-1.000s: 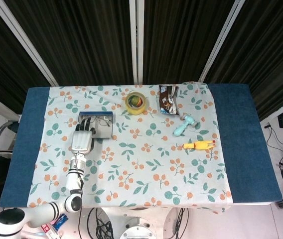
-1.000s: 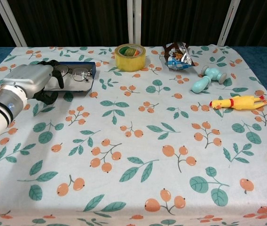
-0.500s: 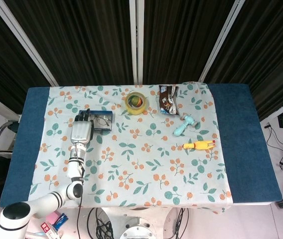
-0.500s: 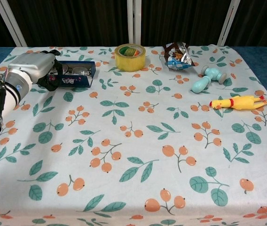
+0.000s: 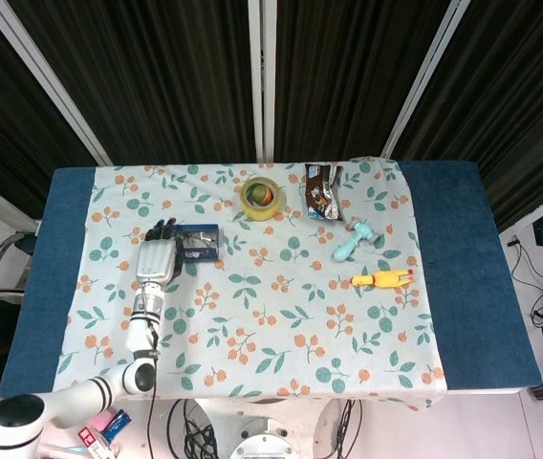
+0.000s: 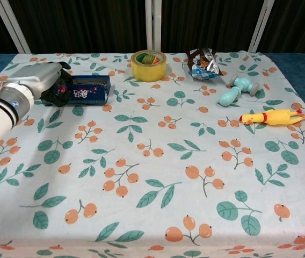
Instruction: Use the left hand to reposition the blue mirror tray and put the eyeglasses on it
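Left hand (image 6: 37,80) still grips blue mirror tray (image 6: 89,89), now tipped up; eyeglasses still inside.

Table (image 5: 453,287) with blue cover, floral cloth (image 5: 281,316) over the middle. On the cloth: blue mirror tray (image 5: 200,243) upper left; yellow tape roll (image 5: 260,197) top centre; snack bag (image 5: 322,190) just right of it; light-blue dumbbell toy (image 5: 353,239) right of centre; yellow rubber chicken (image 5: 382,278) below that.
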